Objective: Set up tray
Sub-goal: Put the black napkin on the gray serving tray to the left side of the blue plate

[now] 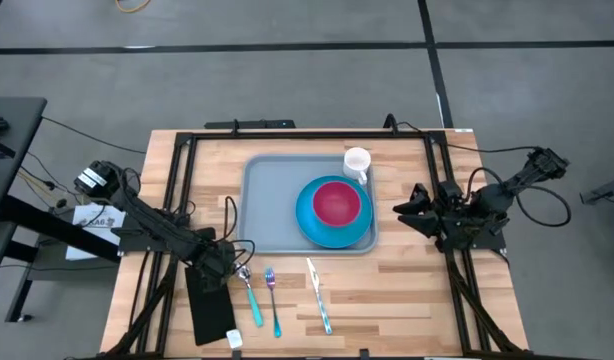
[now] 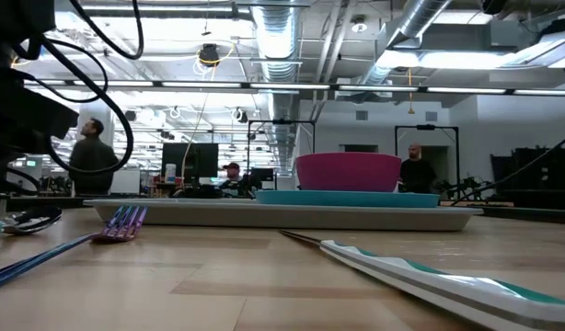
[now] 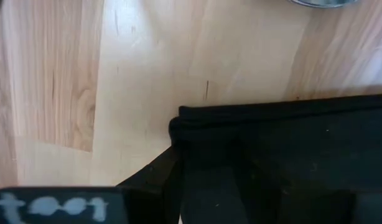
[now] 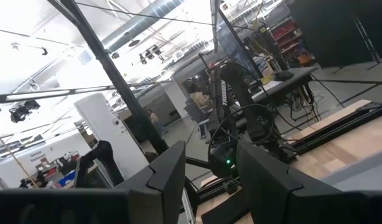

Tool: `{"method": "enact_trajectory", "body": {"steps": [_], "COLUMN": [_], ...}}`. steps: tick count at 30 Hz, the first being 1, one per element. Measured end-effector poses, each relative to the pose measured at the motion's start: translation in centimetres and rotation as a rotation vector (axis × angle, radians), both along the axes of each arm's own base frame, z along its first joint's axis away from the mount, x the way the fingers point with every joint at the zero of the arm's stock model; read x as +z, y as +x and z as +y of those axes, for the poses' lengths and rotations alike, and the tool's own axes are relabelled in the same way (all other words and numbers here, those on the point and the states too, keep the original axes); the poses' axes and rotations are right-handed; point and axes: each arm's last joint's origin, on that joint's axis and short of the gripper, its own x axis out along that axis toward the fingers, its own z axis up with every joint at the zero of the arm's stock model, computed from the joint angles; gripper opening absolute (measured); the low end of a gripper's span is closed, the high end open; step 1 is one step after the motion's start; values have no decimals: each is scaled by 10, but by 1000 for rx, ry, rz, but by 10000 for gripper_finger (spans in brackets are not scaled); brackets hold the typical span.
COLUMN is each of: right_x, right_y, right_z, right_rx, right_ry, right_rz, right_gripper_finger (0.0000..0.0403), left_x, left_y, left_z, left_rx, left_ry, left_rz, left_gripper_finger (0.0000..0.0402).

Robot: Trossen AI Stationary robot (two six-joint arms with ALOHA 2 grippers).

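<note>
The grey-blue tray lies mid-table and shows as a low slab in the low view. On it sit a bright-blue plate holding a pink bowl and a white cup. A black napkin lies flat by the near-left edge. My left gripper is low over the napkin's far end, fingers apart. My right gripper waits open to the right of the tray, off the table surface. My left gripper comes down on the black napkin's far end from above, one finger at the napkin's corner, the other lost against the black cloth. The napkin lies flat on the table. I cannot tell whether the fingers touch it.
A spoon, a fork and a knife lie side by side on the wood to the right of the napkin. A small white object lies at the napkin's near corner. Black frame rails run along both sides.
</note>
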Motion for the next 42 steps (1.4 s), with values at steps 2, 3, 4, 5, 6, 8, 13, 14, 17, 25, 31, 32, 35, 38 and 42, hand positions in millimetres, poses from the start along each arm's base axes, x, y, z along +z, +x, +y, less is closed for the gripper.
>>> {"method": "enact_trajectory", "body": {"steps": [2, 3, 4, 5, 6, 8, 13, 14, 17, 25, 31, 32, 35, 38, 42], "right_x": [0, 0, 0, 0, 0, 0, 0, 0, 0, 0, 0, 0, 0, 0, 0], "right_y": [0, 0, 0, 0, 0, 0, 0, 0, 0, 0, 0, 0, 0, 0, 0], "right_z": [0, 0, 0, 0, 0, 0, 0, 0, 0, 0, 0, 0, 0, 0, -1], "right_rx": [1, 1, 1, 1, 1, 1, 1, 1, 1, 3, 3, 3, 2, 2, -24], "right_ry": [2, 2, 2, 2, 3, 4, 5, 5, 5, 15, 13, 13, 13, 13, 19], "right_rz": [0, 0, 0, 0, 0, -2, -3, -3, -3, -2, 0, 0, 0, -1, 1], "right_gripper_finger": [136, 136, 135, 134, 133, 132, 133, 133, 132, 132, 127, 127, 127, 127, 127], "left_x": [0, 0, 0, 0, 0, 0, 0, 0, 0, 25, 47, 51, 57, 60, 60], "left_y": [0, 1, 1, 2, 2, 3, 4, 4, 4, -6, -16, -17, -18, -12, -3], "left_z": [0, 1, 1, 1, 1, 2, 2, 2, 2, 14, 23, 24, 28, 31, 39], "left_rx": [2, 7, 9, 12, 15, 20, 27, 30, 38, 77, 54, 53, 61, 48, 20], "left_ry": [8, 12, 13, 12, 12, 18, 30, 32, 37, 186, 209, 229, 284, 307, 332], "left_rz": [-5, -9, -11, -15, -20, -32, -47, -48, -49, -78, -96, -104, -134, -162, -193], "left_gripper_finger": [117, 113, 106, 98, 86, 60, 8, 8, 4, 1, 1, 1, 0, 0, 0]}}
